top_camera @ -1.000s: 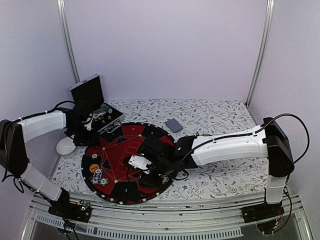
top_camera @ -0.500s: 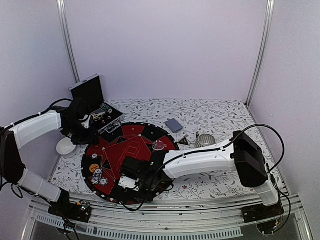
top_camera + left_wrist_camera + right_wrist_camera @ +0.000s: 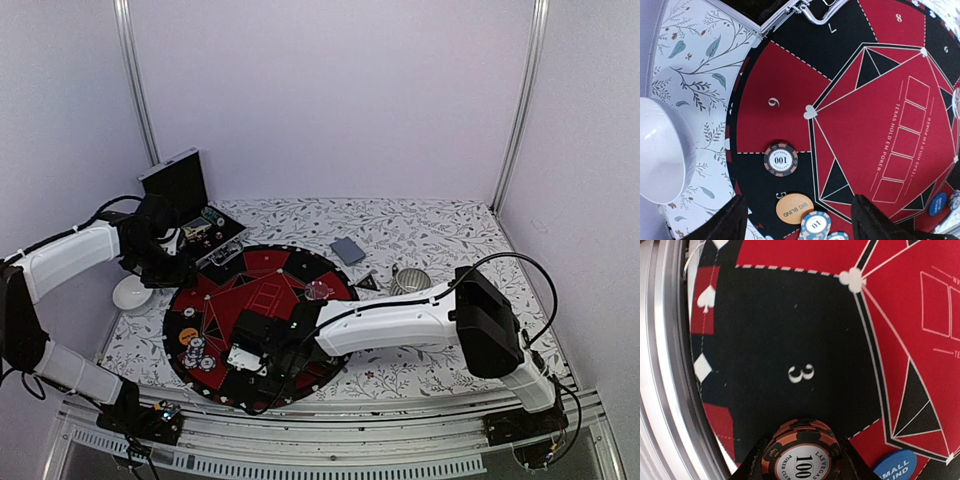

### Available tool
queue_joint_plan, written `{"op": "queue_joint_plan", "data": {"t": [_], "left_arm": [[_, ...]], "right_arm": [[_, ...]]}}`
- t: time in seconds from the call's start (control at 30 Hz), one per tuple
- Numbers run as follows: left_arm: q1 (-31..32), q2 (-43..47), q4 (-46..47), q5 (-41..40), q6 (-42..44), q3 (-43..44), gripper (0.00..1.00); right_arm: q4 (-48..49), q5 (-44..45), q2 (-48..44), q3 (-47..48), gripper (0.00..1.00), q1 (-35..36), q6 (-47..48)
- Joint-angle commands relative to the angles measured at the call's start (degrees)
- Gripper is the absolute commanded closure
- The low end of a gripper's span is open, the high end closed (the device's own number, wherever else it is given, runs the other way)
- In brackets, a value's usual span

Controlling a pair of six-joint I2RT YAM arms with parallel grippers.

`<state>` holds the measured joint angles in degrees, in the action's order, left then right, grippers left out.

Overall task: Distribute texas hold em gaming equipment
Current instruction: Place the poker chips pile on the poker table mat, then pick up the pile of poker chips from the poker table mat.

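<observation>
Right wrist: right hand (image 3: 802, 462) is gripping a round, striped-edge chip (image 3: 801, 442) at six o'clock; left hand (image 3: 801, 226) is hanging open.

My top view sits high behind both arm bases and looks down and forward across the whole floral-patterned counter (image 3: 440, 235) to the back wall. My left wrist view looks down closely on the left part of the round red-and-black felt poker mat (image 3: 865, 125). The right wrist view hangs closer still over the mat's near edge. All three views share the mat. The top and left wrist views both show the orange round plastic disc (image 3: 794, 208).
</observation>
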<state>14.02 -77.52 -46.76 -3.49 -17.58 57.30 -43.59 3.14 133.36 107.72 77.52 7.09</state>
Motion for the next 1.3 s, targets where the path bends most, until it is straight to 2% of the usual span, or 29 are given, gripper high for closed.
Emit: {"op": "queue_joint_plan", "data": {"t": [0.0,0.17,0.37,0.63,0.67,0.7,0.73,0.87,1.0,1.13,1.27], "left_arm": [[0.67,1.05,-0.69,-0.11,-0.17,1.38,0.27],[0.68,1.36,-0.70,-0.16,-0.14,1.06,0.27],[0.98,1.36,-0.73,-0.05,-0.17,1.49,0.27],[2.66,2.45,-2.14,0.10,-0.58,2.83,0.27],[3.42,2.76,-2.22,0.13,-0.61,3.08,0.27],[4.51,3.19,-2.24,0.28,-0.53,3.30,0.27],[5.72,3.64,-2.34,0.66,-0.26,3.53,0.27],[12.19,5.82,-2.25,2.03,-0.70,4.58,0.24],[17.58,7.20,-2.26,4.32,-1.37,5.13,0.03],[24.16,7.99,-2.57,5.06,-2.04,4.02,0.02],[33.65,6.54,-2.63,5.08,-3.46,2.06,0.02]], "right_arm": [[3.69,2.31,3.99,3.51,0.92,-1.66,-0.64],[3.75,0.87,5.99,4.04,0.88,-1.70,-0.19],[3.61,0.88,5.48,2.95,0.52,-1.67,-0.41],[3.88,-1.02,4.10,3.00,0.28,-1.67,0.27],[3.99,-1.83,3.58,3.04,0.21,-1.59,0.43],[4.44,-2.78,2.90,3.03,0.05,-1.58,0.66],[5.10,-3.41,2.02,2.96,0.00,-1.58,0.71],[10.24,-7.57,-6.92,-0.32,0.01,-1.51,1.06],[15.14,-11.98,-16.56,-6.01,0.01,-1.75,3.20],[17.48,-17.95,-27.69,-14.72,0.01,-3.72,5.06],[17.98,-16.95,-39.33,-24.20,0.01,-9.13,3.48]]}}
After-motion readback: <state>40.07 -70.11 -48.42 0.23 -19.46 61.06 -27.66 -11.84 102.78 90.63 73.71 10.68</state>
